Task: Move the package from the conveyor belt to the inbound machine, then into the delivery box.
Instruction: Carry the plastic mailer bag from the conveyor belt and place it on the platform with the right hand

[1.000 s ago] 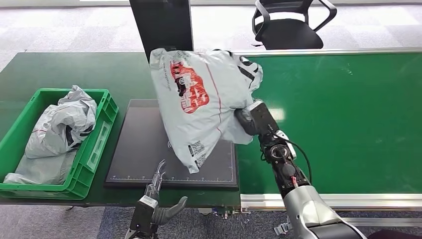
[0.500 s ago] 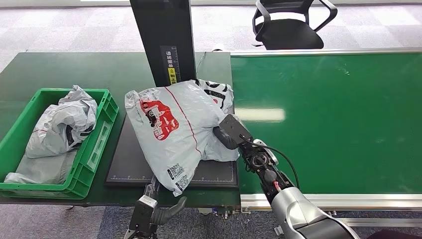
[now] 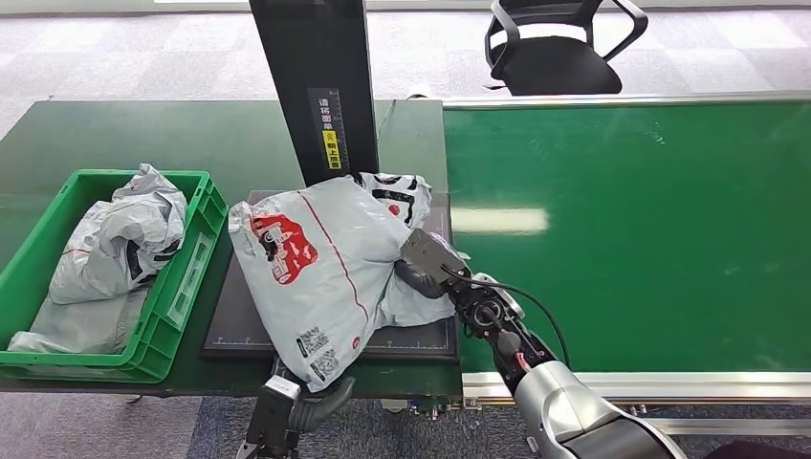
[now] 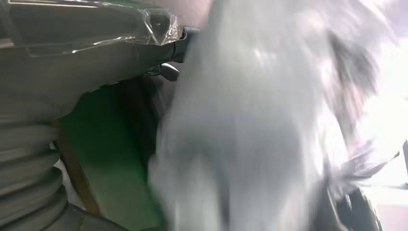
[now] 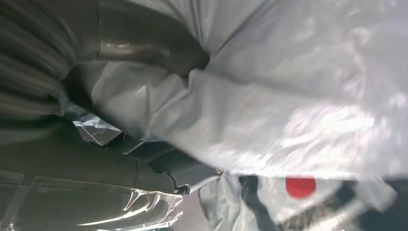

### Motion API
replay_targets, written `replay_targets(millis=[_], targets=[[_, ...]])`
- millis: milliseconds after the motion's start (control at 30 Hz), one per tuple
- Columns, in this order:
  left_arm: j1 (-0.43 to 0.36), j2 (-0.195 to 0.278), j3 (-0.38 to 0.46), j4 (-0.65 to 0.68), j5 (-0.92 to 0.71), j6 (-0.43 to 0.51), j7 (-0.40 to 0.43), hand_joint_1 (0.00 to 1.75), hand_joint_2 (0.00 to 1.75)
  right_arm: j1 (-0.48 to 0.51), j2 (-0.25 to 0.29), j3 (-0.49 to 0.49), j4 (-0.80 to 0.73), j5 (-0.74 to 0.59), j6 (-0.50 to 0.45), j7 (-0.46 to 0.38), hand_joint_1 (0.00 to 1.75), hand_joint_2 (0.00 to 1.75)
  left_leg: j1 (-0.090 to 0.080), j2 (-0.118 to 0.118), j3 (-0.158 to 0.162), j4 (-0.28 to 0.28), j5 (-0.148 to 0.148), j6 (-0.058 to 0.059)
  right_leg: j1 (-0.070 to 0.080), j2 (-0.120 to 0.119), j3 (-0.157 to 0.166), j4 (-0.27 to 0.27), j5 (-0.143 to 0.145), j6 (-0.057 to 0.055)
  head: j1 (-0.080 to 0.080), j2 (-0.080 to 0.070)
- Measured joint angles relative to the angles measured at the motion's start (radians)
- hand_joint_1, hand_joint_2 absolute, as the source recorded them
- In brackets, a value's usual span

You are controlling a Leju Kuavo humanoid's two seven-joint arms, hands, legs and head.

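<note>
One grey package [image 3: 320, 268] lies across the inbound machine [image 3: 251, 316], being released by the right hand [image 3: 427, 266].

I'm seeing the package [image 3: 320, 273] hiding my left hand's [image 3: 306, 397] fingers at six o'clock; wrist view blurring.

I can make out a yellow-and-black label [image 3: 331, 131] with Chinese characters on the black post [image 3: 313, 86], too small to read. The package [image 3: 316, 268] carries a red printed logo [image 3: 284, 249] and small QR codes [image 3: 316, 351]; I can't read any of its print
</note>
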Motion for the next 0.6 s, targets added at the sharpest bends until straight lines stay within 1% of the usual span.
replay_targets(millis=[67,200,300,367,433,600], targets=[[0.023,-0.006,0.007,-0.050,0.006,0.093,-0.020,0.00,1.75,0.010,-0.001,-0.001,-0.002,-0.028,-0.054,-0.045,0.00,1.75,0.000,0.000,0.000,0.000,0.000,0.000,0.000,0.000,0.000,0.000,0.000,0.000,0.000,0.000],[0.086,-0.019,0.018,-0.212,0.080,0.274,-0.069,0.00,1.75,0.040,-0.008,-0.014,-0.040,-0.103,-0.146,-0.179,0.00,1.75,0.000,0.000,-0.001,0.000,0.000,0.000,0.000,0.000,-0.001,0.000,0.000,0.000,0.000,0.000],[0.137,-0.019,-0.001,-0.356,0.150,0.424,-0.075,0.00,1.75,0.071,-0.010,-0.029,-0.121,-0.169,-0.177,-0.266,0.00,1.75,0.000,0.001,-0.001,0.000,0.000,0.000,0.000,0.001,-0.002,0.000,0.000,0.000,0.000,0.000],[0.164,-0.017,-0.024,-0.457,0.160,0.502,-0.075,0.00,1.75,0.106,-0.010,-0.032,-0.206,-0.202,-0.195,-0.285,0.00,1.75,0.000,0.001,-0.001,0.000,0.000,0.000,0.000,0.001,-0.001,0.000,0.000,0.000,0.000,0.000],[0.185,-0.020,-0.034,-0.547,0.136,0.530,-0.075,0.00,1.75,0.148,-0.008,-0.031,-0.297,-0.229,-0.211,-0.284,0.00,1.75,0.000,0.001,-0.001,0.000,0.000,0.000,0.000,0.001,-0.001,0.000,0.000,0.000,0.000,0.000],[0.215,-0.036,-0.030,-0.716,0.033,0.538,-0.075,0.00,1.75,0.256,0.000,-0.027,-0.505,-0.304,-0.238,-0.289,0.00,1.75,0.000,0.000,-0.001,0.000,0.000,0.000,0.000,0.000,-0.001,0.000,-0.001,0.000,0.000,0.000]])
